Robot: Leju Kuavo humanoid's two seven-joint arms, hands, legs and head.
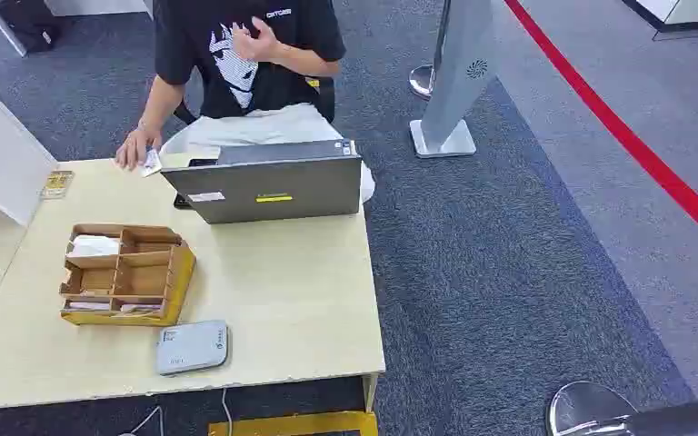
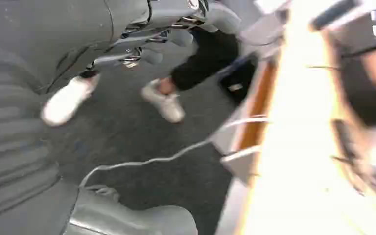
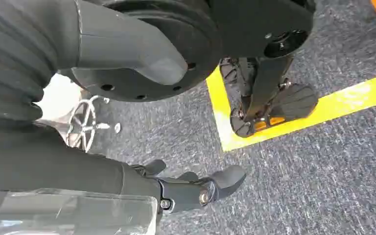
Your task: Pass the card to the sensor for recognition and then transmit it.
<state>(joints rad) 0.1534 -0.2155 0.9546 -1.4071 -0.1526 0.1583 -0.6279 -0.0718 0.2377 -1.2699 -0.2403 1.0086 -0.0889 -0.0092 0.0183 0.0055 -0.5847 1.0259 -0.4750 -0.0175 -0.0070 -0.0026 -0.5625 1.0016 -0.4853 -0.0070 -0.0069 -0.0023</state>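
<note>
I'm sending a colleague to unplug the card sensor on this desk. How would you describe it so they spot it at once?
Start at the light wooden desk with the grey laptop at its far edge. The card sensor lies flat near the desk's front edge, just in front of the wooden organizer. It is the small grey rounded box, while the organizer is brown with open compartments.

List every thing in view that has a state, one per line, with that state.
laptop: lid open, back toward the robot.
wooden organizer: upright on the table, white item in its far left compartment.
grey sensor: flat near the table's front edge, nothing on it.
card: at the table's far edge, held in the person's fingers.
left hand: holds nothing.
right hand: fingers apart, holds nothing.
</note>
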